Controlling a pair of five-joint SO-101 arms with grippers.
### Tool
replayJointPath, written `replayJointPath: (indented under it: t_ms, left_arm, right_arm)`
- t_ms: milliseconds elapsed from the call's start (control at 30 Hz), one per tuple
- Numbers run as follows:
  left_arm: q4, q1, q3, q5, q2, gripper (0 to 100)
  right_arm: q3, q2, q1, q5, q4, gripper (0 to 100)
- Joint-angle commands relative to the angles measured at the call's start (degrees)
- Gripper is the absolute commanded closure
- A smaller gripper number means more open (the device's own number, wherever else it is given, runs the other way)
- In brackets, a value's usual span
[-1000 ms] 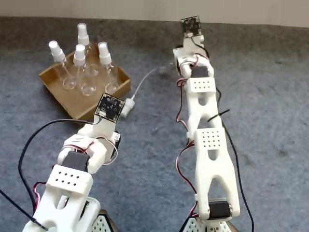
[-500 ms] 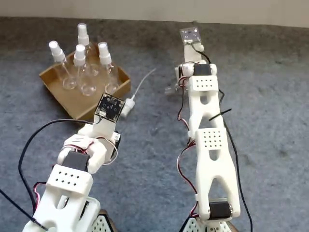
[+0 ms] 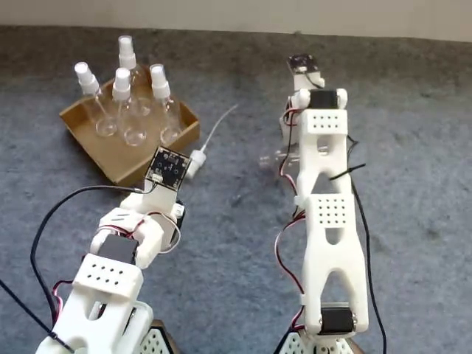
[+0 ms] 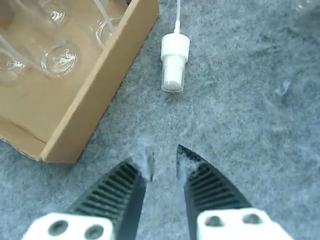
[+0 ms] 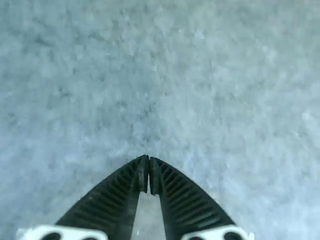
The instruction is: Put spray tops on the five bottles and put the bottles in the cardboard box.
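1. The left gripper (image 4: 162,162) has its jaws a narrow gap apart with nothing between them. Its tips are low over the grey carpet (image 3: 413,147), just off the cardboard box (image 3: 81,129) at the corner nearest the arms.
2. The right gripper (image 5: 149,172) has its jaws pressed together, tips meeting, and grips nothing. Beneath it is bare carpet, well apart from the box.
3. A loose white spray top (image 4: 174,65) lies on its side on the carpet just beside the box wall that faces the right arm (image 3: 324,184). It does not touch the wall, and its thin dip tube (image 3: 217,125) runs away from the left gripper.
4. A faint clear shape, seemingly the 5th bottle (image 3: 271,157), lies on the carpet close against the right arm, well apart from the box and farther from it than the spray top. Whether the arm touches it cannot be told.
5. The box is a shallow open tray holding 4 clear bottles (image 3: 122,110), all upright. Each wears a white spray top, and they are grouped toward the box's far half.
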Motion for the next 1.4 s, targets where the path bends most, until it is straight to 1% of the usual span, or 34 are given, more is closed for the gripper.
replayJointPath:
  t_ms: [0, 200, 333, 467, 667, 867, 967, 1067, 1167, 1267, 1367]
  left_arm:
    - [-1.4, 0.2, -0.3, 0.2, -1.5, 97]
    - [-1.3, 0.2, -0.3, 0.2, -1.5, 97]
    - [-1.3, 0.2, -0.3, 0.2, -1.5, 97]
    - [-1.3, 0.2, -0.2, 0.2, -1.5, 97]
    - [-1.3, 0.2, -0.2, 0.2, -1.5, 97]
    - [-1.3, 0.2, -0.2, 0.2, -1.5, 97]
    - [-1.3, 0.2, -0.2, 0.2, -1.5, 97]
    - [-1.4, 0.2, -0.2, 0.2, -1.5, 97]
    - [-1.5, 0.2, -0.2, 0.2, -1.5, 97]
    - [-1.5, 0.5, -0.2, 0.2, -1.5, 97]
    - [-1.5, 0.5, -0.1, 0.2, -1.5, 97]
  right_arm:
    - [-8.0, -8.0, 0.7, 0.2, 1.8, 99.5]
    - [-7.6, -11.9, 1.8, 0.2, 1.9, 99.5]
    - [-2.8, -10.2, 3.6, 0.5, 1.5, 99.5]
    - [0.9, -6.1, 5.9, 0.4, -1.6, 99.5]
    - [-7.4, -7.9, 7.2, 0.5, -1.0, 99.5]
    - [-8.2, -13.1, 7.0, 0.2, -2.4, 99.5]
    - [-8.2, -14.4, 7.6, 0.2, -8.7, 99.5]
    - [-8.0, -14.0, 8.4, 0.2, -18.1, 99.5]
    - [-7.1, -10.4, 8.1, 0.2, -25.1, 99.5]
    - [-6.6, -4.3, 6.6, 0.2, -29.9, 99.5]
    - [-7.0, 2.3, 5.1, 0.2, -31.5, 99.5]
